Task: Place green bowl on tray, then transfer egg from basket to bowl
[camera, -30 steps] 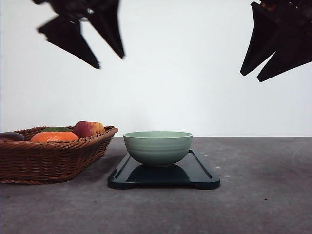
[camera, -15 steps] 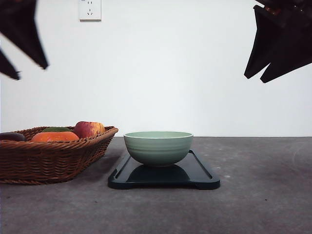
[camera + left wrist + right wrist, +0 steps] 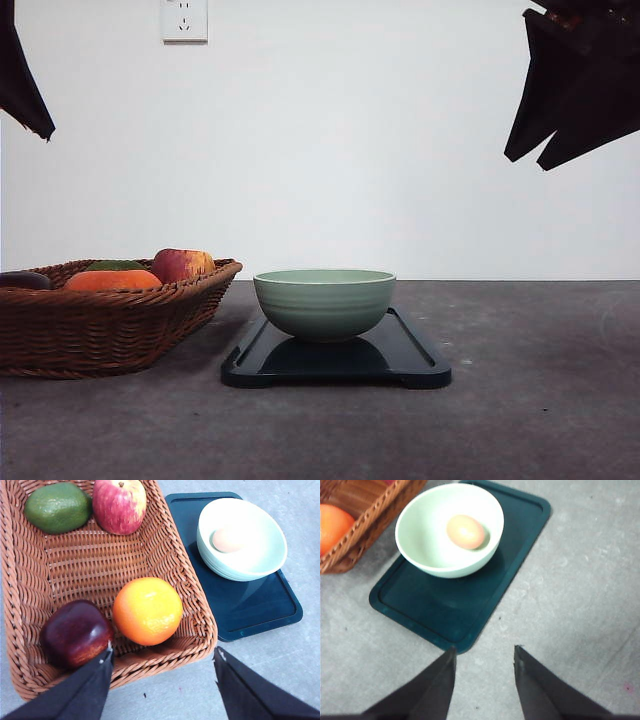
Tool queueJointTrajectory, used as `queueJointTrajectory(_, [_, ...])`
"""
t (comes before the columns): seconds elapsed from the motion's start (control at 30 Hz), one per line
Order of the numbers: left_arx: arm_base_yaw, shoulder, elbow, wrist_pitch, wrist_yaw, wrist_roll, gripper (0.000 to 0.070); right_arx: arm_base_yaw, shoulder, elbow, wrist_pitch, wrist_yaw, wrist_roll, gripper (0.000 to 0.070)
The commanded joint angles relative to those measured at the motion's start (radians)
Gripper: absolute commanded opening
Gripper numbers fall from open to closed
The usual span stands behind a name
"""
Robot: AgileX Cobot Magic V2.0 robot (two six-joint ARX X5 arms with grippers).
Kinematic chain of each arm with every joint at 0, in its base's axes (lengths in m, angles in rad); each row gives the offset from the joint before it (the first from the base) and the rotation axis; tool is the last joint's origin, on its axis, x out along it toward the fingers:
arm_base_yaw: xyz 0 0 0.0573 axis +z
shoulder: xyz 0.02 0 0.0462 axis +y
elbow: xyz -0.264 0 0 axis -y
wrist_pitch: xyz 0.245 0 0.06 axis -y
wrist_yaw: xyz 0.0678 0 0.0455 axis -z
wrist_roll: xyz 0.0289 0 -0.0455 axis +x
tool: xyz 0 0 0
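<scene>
Both of my grippers hang high over the table with their jaws apart and nothing between them: my left gripper (image 3: 162,680) shows two dark, flat, wedge-shaped fingers (image 3: 80,692) spread wide above the near rim of the basket (image 3: 195,635), and my right gripper (image 3: 484,672) shows its pair of tapering black fingers (image 3: 432,690) parted over bare grey table (image 3: 580,605) just short of the tray's (image 3: 435,615) near corner. No writing or label is readable on anything. From the front, my left arm is a dark point at about 10 o'clock and my right a black angular mass at 2 o'clock. Nearest in my left wrist view, the woven brown wicker basket, with its braided rim, holds a glossy dark red-purple round fruit (image 3: 75,632), a smooth orange fruit (image 3: 147,610) beside it, then a red-yellow apple (image 3: 120,505) and a dull green fruit (image 3: 57,507) at the far end. Just beside the basket lies the flat, dark blue-black tray with rounded corners and a low rim. On it stands the green bowl (image 3: 425,540), pale, round and smooth inside, and the egg (image 3: 465,531), a small tan-brown oval, rests inside the bowl. On the white wall behind is a wall socket (image 3: 184,20).
</scene>
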Motion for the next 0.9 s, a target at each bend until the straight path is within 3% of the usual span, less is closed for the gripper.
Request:
queueJointTrajectory(0.0, [-0.003,0.004,0.006,0.007,0.002,-0.008,0.0262,0.006,0.005,0.001,0.007,0.002,-0.006,0.0188])
queueJointTrajectory(0.07, [-0.003,0.004,0.006,0.005,0.002,-0.009,0.0042,0.006,0.005,0.001,0.012,0.002,-0.007,0.0031])
queueJointTrajectory(0.1, [-0.003,0.004,0.006,0.007,0.002,-0.008,0.0007,0.006,0.005,0.001,0.013,0.002,-0.007,0.0004])
queueJointTrajectory(0.77, [-0.003,0.003,0.006,0.014,0.002,-0.008,0.0000,0.006,0.005,0.001,0.014,-0.005,-0.007,0.0010])
queueJointTrajectory(0.83, [0.000,-0.009,0.006,0.014,0.001,0.008,0.0000,0.006,0.005,0.001,0.014,-0.005,-0.007,0.0010])
queueJointTrajectory(0.87, [0.007,-0.019,0.005,0.015,-0.002,0.062,0.0000,0.006,0.005,0.001,0.014,-0.005,-0.007,0.0010])
